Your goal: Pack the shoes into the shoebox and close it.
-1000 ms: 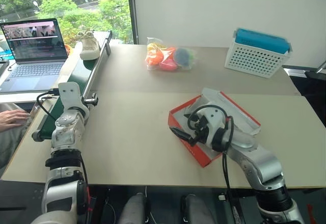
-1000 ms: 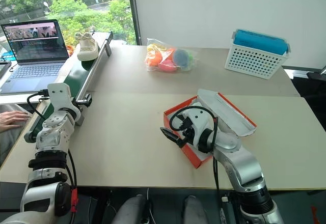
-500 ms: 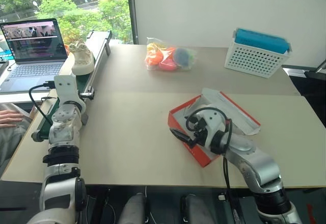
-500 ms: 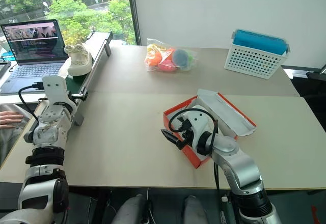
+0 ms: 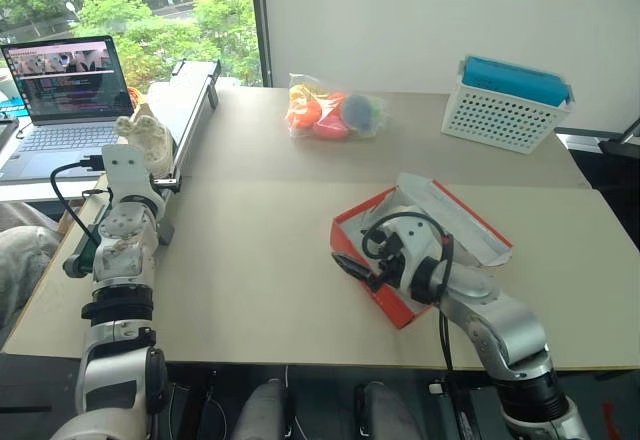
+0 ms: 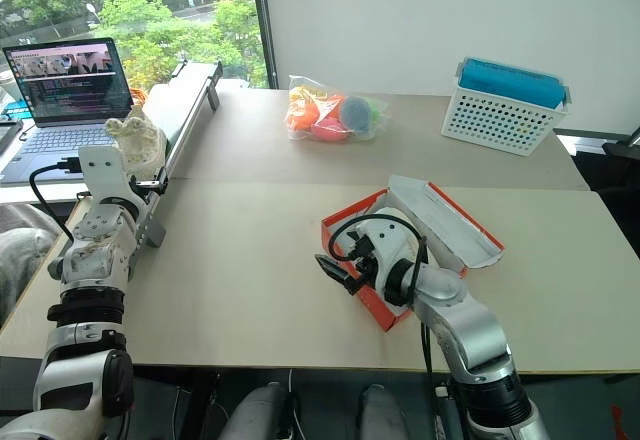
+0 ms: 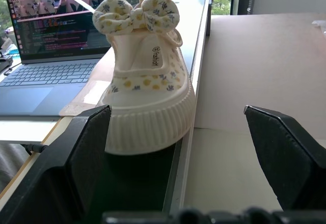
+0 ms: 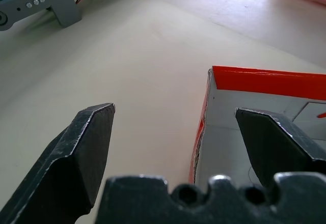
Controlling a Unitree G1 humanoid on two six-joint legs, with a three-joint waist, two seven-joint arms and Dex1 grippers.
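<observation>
A cream shoe (image 7: 147, 81) with a flowered bow stands on the green conveyor belt (image 5: 190, 90) at the table's left edge, toe towards me. My left gripper (image 7: 175, 112) is open and level right in front of that toe, with nothing between its fingers. In the head views the shoe (image 5: 145, 140) shows just beyond the left wrist. The red-orange shoebox (image 5: 400, 310) lies open at centre right, white inside, its lid (image 5: 455, 215) leaning off the far side. My right gripper (image 8: 174, 110) hangs open over the box's near left corner (image 8: 265, 76), holding nothing.
An open laptop (image 5: 70, 90) sits left of the conveyor. A bag of orange and blue balls (image 5: 330, 110) lies at the table's back centre, and a white perforated basket (image 5: 505, 105) with a blue top at back right. A person's grey clothing (image 5: 20, 260) shows at the left edge.
The shoe has ridden down the belt towards my left gripper, which rose a little. The person's hand at the left edge has withdrawn. The right arm has stayed in place.
</observation>
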